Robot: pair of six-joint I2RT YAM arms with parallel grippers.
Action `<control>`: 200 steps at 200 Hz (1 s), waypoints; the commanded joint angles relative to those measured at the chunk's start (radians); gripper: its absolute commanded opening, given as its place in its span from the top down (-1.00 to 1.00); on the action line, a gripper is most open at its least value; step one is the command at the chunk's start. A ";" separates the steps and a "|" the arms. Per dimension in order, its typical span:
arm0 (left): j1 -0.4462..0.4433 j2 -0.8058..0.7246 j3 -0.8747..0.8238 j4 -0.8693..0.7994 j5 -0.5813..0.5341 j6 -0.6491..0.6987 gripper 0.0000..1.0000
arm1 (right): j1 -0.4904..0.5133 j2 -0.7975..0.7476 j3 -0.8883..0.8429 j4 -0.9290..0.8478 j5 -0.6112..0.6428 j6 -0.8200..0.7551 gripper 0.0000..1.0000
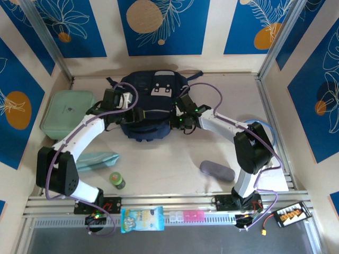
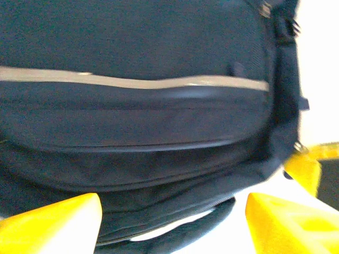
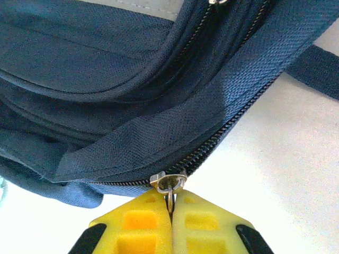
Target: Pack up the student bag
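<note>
Nearest, along the front rail of the counter (image 1: 169,153), lay a pale blue packet (image 1: 142,219), then a pink and white pill box (image 1: 185,216), and at the far right a black device with orange cells (image 1: 290,214). Behind that row, from the left, a teal pouch (image 1: 98,160) lay flat and a small green-topped jar (image 1: 117,180) stood near its corner. A grey oblong case (image 1: 216,171) lay right of centre, and a blue cord lay behind the right arm. At the far left a mint case (image 1: 66,114) lay close to the wall.

The bag (image 1: 148,106) lay at the far middle of the counter, its white patch facing up, with one arm reaching to each side of it.

In the left wrist view the left fingers (image 2: 50,225) stood spread wide, close to the bag's dark fabric and holding nothing. A grey strip (image 2: 132,82) ran across the bag above them.

In the right wrist view the right fingers (image 3: 143,225) were pressed together, pinching the metal zip pull (image 3: 168,182) at the bag's edge. From there the zip's teeth ran up and to the right, with pale counter showing beside the bag.
</note>
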State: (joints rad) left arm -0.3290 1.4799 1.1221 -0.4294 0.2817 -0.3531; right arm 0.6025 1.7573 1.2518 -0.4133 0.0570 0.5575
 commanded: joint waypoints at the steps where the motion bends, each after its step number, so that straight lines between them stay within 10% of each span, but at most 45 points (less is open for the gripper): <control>1: -0.076 0.052 0.034 0.056 0.105 0.142 -0.43 | -0.013 -0.045 -0.027 0.072 -0.126 0.019 0.97; 70: -0.117 0.173 0.031 0.167 0.248 0.397 -0.32 | -0.040 -0.084 -0.113 0.160 -0.193 0.038 0.97; 200: -0.160 0.310 0.126 0.037 0.068 0.702 0.13 | -0.038 -0.073 -0.116 0.167 -0.191 0.022 0.97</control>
State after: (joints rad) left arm -0.4831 1.7657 1.2095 -0.3622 0.3931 0.2867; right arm 0.5560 1.7222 1.1419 -0.2543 -0.1123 0.5953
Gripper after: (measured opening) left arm 0.484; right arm 0.058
